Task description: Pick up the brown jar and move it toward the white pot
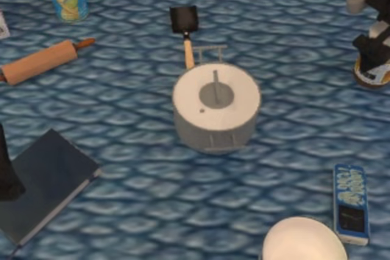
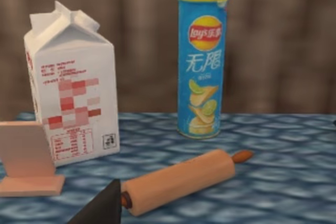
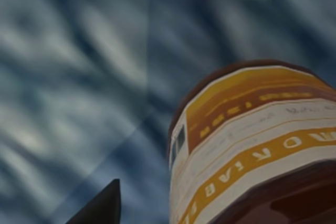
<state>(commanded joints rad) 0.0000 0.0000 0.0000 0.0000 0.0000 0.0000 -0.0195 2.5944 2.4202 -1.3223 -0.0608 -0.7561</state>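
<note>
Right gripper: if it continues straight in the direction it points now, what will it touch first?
Most likely the brown jar: it sits right before the right gripper, at the table's right edge. Depth is unclear.

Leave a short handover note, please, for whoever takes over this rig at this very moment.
Right pincer: at the table's right edge, down over the small dark-brown jar with the cream label band; grip not confirmable.
Left arm: parked at the left edge beside the dark flat book.
Wide white-grey lidded pot: mid-table, well apart from the jar.
Done: right arm is at the jar.
Left: secure the jar, lift it, carry it toward the pot.
</note>
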